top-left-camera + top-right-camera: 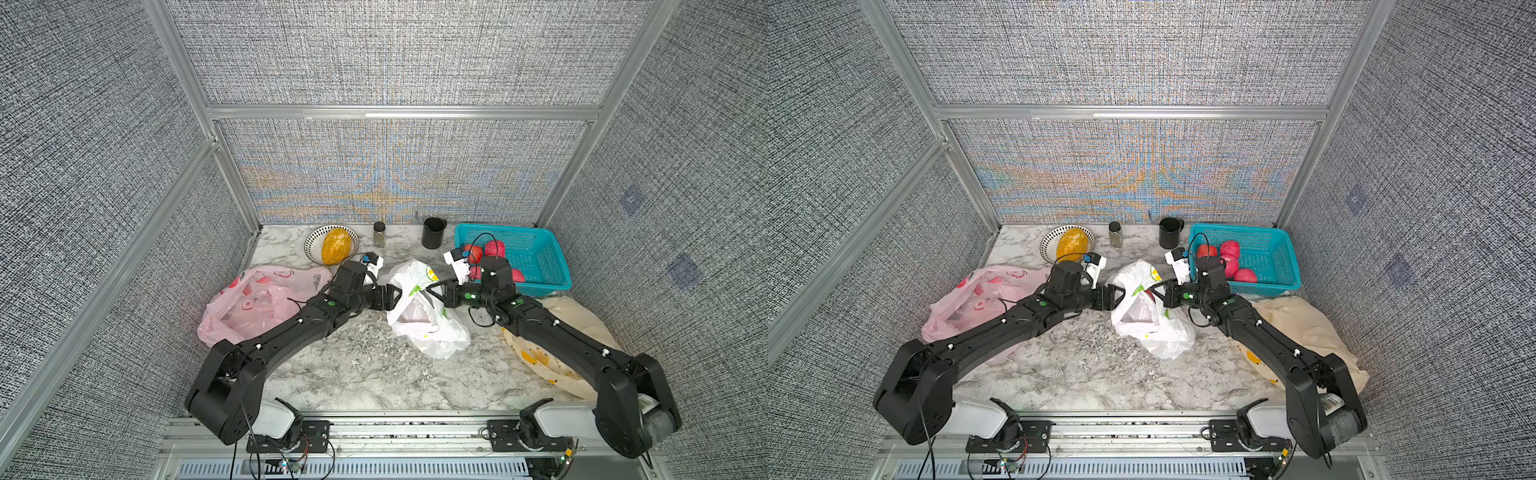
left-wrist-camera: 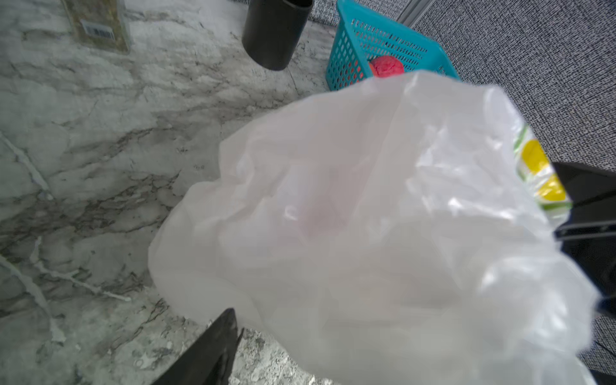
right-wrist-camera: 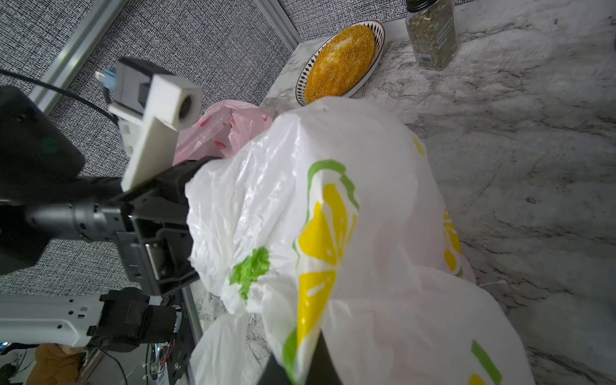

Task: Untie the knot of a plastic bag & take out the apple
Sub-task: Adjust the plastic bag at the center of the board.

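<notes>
Two grippers meet at the white bag (image 1: 432, 332), which lies on the table (image 1: 374, 374) between their jaws. The right gripper (image 1: 429, 289) has its jaws closed on the bag's lemon-printed edge. In its wrist view we see the film run down into its fingers (image 3: 325, 363). The left gripper (image 1: 397, 297) faces it from the other side with its jaws spread. The bag's plain side lies right at them, and we cannot tell whether they touch it. In that arm's wrist view one finger (image 2: 213, 353) shows just beside the film.

Between the two sets of jaws the bag's mouth stands open. The apple (image 1: 413, 313) is inside it, and we see it only as a pale pink shape through the opening.

Behind the right jaws sits a blue basket (image 1: 536, 249) with several red apples (image 1: 494, 248). A cream bag (image 1: 577, 316) lies under that arm. Behind the left jaws a pink bag (image 1: 257, 299) lies crumpled under its arm. Beyond both sets of jaws, near the back wall, stand a black cup (image 1: 433, 232), a small jar (image 1: 379, 235) and a plate (image 1: 311, 243) holding a yellow lump (image 1: 336, 245).
</notes>
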Available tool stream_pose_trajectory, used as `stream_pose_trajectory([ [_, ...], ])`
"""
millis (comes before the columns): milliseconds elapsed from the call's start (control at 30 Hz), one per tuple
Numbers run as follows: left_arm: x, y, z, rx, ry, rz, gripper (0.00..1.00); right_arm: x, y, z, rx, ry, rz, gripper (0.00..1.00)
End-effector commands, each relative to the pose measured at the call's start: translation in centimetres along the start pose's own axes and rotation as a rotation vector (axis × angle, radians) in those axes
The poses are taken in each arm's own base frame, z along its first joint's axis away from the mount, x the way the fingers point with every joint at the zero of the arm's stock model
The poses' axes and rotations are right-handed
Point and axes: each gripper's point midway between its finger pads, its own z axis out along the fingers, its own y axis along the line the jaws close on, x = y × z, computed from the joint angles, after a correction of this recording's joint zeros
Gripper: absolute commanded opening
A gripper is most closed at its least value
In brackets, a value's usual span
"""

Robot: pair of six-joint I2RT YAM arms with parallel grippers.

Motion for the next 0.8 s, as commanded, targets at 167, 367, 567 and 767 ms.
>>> stream_pose_trajectory([
  [167, -0.5, -4.1, 0.2, 0.16, -0.079, 0.033, 0.8, -2.0, 1.5, -0.3, -0.068, -0.088, 0.048, 0.0],
  [367, -1.8, -5.9, -0.1, 0.233, -0.123, 0.048, 0.83, -1.2, 1.3, 0.0, -0.096, -0.083, 0.09, 0.0],
  [567, -4.6, -5.7, -1.5, 0.171, -0.203, 0.027, 0.82, -0.2, 2.0, 0.0, -0.128, -0.06, 0.113, 0.0],
  [767, -7.2, -2.9, -1.0, 0.044, -0.179, 0.01, 0.59, 0.7, 5.7, -1.0, -0.264, -0.036, 0.121, 0.0],
])
